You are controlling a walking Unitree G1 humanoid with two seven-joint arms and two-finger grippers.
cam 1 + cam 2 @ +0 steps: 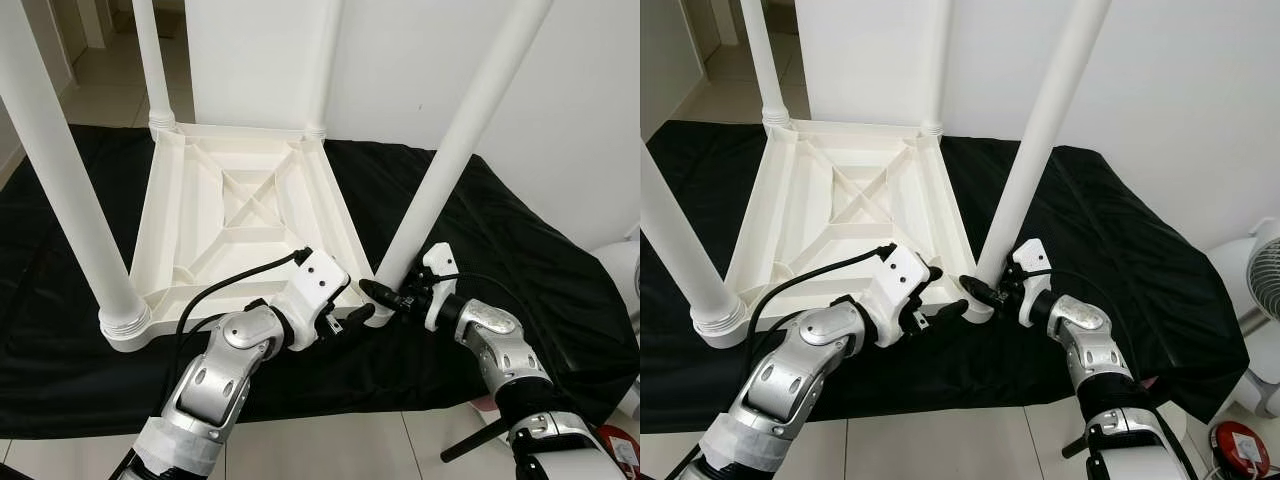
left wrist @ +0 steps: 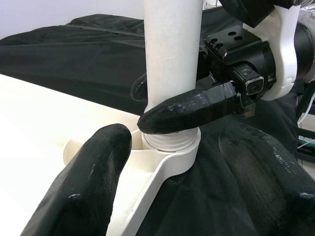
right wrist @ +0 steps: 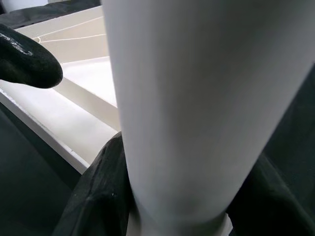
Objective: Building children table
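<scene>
**Right at the corner socket: our grip is on the near leg**

Upside down on the black cloth [image 1: 520, 260] lies our white table top [image 1: 235, 215], legs pointing up. Our right gripper [image 1: 378, 293] clamps the base of the near right leg [image 1: 455, 150], fingers [image 2: 192, 110] pressed either side, just above the threaded socket [image 2: 170, 142]. Our left gripper [image 1: 345, 318] hovers beside that corner, fingers spread wide, holding nothing.
</scene>
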